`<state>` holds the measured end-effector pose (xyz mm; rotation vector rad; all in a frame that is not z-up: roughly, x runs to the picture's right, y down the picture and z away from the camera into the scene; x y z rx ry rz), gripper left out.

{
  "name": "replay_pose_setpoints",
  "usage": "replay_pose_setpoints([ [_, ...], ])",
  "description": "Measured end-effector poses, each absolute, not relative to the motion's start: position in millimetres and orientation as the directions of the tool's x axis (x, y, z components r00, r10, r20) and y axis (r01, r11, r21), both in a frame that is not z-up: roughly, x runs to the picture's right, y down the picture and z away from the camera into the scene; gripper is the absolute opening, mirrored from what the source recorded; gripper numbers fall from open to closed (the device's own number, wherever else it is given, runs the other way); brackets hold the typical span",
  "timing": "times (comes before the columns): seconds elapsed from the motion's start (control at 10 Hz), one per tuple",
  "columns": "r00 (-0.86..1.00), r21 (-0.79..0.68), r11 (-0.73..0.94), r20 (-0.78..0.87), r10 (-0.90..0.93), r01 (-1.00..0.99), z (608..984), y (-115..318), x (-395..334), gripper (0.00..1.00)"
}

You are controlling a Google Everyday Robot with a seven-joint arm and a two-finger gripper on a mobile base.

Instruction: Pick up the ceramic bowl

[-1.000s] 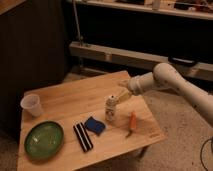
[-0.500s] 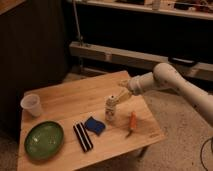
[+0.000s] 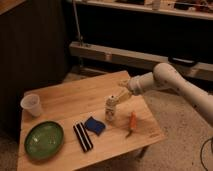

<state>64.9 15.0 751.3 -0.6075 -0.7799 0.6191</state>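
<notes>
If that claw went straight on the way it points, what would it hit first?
The gripper points downward over the table, so it would probably hit the white bottle-shaped item first, though depth is unclear.

On your wooden counter [image 3: 75,97] sit the ceramic bowl [image 3: 44,140] front left, a white cup [image 3: 31,105] behind it, a black bar [image 3: 83,136], blue sponge [image 3: 95,125] and orange item [image 3: 132,122] rightward, with the hand [image 3: 111,112] above mid-counter.

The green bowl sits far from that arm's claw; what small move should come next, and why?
Probably carry the gripper across the table toward the ceramic bowl: it hangs open and empty near the middle, by the white bottle-shaped item, while the bowl lies untouched near a corner.
</notes>
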Motion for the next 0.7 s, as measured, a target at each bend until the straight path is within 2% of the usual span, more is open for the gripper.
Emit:
replay_pose_setpoints([
  [0.1, 0.570, -0.677, 0.683, 0.458, 0.683, -0.274, 748, 15, 64, 0.79],
  [0.3, 0.632, -0.592, 0.772, 0.510, 0.583, -0.234, 715, 15, 52, 0.79],
  [0.6, 0.752, -0.472, 0.873, 0.529, 0.394, -0.125, 635, 27, 12, 0.79],
  [0.7, 0.778, -0.450, 0.888, 0.525, 0.346, -0.091, 621, 33, 3, 0.79],
])
